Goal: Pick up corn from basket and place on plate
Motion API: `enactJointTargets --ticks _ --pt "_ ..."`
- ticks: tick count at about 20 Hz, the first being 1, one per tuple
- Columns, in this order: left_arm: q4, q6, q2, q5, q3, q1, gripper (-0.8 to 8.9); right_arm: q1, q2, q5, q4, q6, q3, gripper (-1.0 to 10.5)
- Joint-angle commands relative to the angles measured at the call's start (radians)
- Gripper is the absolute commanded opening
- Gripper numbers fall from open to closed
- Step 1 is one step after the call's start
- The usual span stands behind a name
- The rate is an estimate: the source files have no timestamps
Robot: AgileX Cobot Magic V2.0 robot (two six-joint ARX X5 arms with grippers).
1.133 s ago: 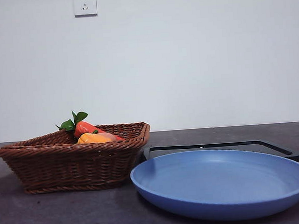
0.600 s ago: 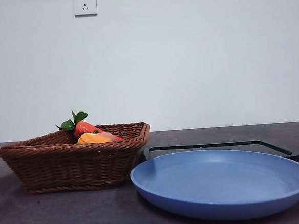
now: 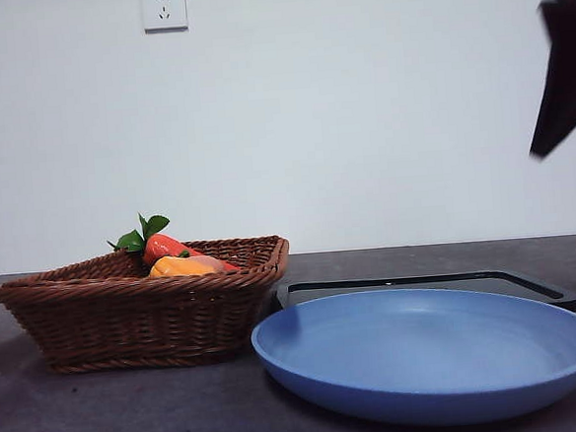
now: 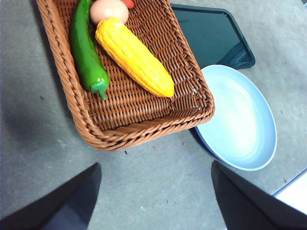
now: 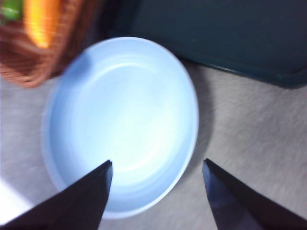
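Corn [image 4: 135, 56] in basket [image 4: 144, 127], grey table [image 4: 153, 191].

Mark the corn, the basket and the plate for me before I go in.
corn [image 4: 134, 56], left wrist view, middle of the cob.
basket [image 4: 144, 130], left wrist view, braided rim nearest the camera.
plate [image 4: 249, 139], left wrist view, bare inner surface near the rim.

Corn [image 4: 134, 56] open from above in basket [image 4: 144, 125], green pepper [image 4: 86, 52] close alongside, egg [image 4: 109, 10] touching one end, plate [image 5: 120, 124] bare, black tray [image 4: 211, 36] bare behind it.
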Motion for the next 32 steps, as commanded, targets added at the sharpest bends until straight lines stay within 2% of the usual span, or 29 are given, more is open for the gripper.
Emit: enactJointTargets --ticks 1,7,12,14,17,21,24,28,32 --pt "0.01 -0.002 0.006 0.006 0.016 -0.002 3.75 0.014 0.097 0.009 0.047 0.008 0.017 3.1" --pt "0.01 -0.002 0.006 0.006 0.016 -0.002 3.75 0.048 0.328 0.012 0.163 0.007 0.017 2.9" --pt "0.01 -0.002 0.006 0.006 0.016 -0.002 3.75 0.066 0.432 0.037 0.204 0.006 0.017 2.4" --pt "0.011 -0.002 0.006 0.006 0.016 -0.002 3.75 0.072 0.452 0.037 0.216 0.006 0.017 1.8" --pt "0.011 -0.006 0.006 0.006 0.016 -0.002 3.75 0.076 0.464 0.06 0.221 0.007 0.017 0.1" --pt "0.025 -0.032 0.006 0.006 0.016 -0.002 3.75 0.074 0.464 0.066 0.214 0.012 0.017 0.0" --pt "0.065 -0.083 0.017 0.005 0.016 -0.013 3.75 0.068 0.445 0.128 0.153 0.01 0.018 0.0" --pt "0.175 -0.172 0.072 -0.015 0.016 -0.09 3.75 0.042 0.323 0.141 0.087 0.011 0.018 0.0" --pt "0.318 -0.282 0.179 -0.106 0.017 -0.198 3.75 0.005 0.131 0.142 0.005 0.011 0.018 0.0"
